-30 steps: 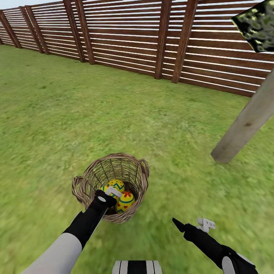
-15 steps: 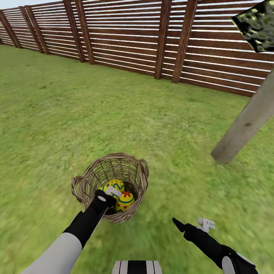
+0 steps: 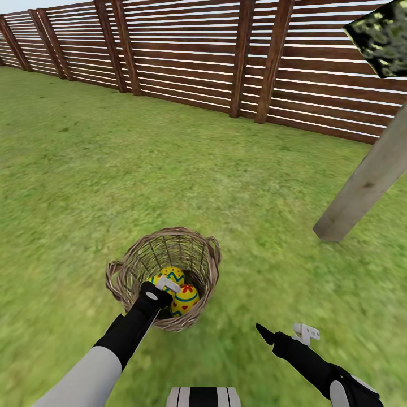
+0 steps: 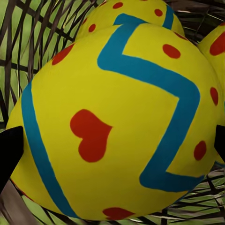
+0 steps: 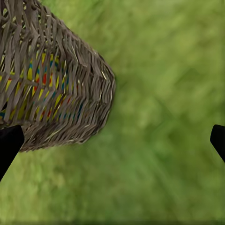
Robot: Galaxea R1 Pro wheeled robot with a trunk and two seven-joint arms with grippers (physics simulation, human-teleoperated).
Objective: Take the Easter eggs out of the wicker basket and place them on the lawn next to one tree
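Observation:
The wicker basket (image 3: 210, 265) stands on the lawn (image 3: 113, 169) just in front of me; its woven side (image 5: 51, 89) also shows in the right wrist view. Three yellow Easter eggs (image 3: 172, 275) (image 3: 186, 299) show inside it. My left gripper (image 3: 164, 287) reaches down into the basket and is open, its fingers on either side of one egg (image 4: 117, 126). Two more eggs (image 4: 136, 11) (image 4: 216, 42) lie behind that one. My right gripper (image 3: 282, 330) hovers open over grass to the right of the basket, holding nothing.
A pale tree trunk (image 3: 367, 181) rises from the grass at the right, about a metre from the basket, with dark speckled foliage (image 3: 381, 37) above. A brown slatted fence (image 3: 226, 51) closes the far side. Open grass lies between basket and trunk.
The basket has shifted very slightly to the left. Both arms hold almost still.

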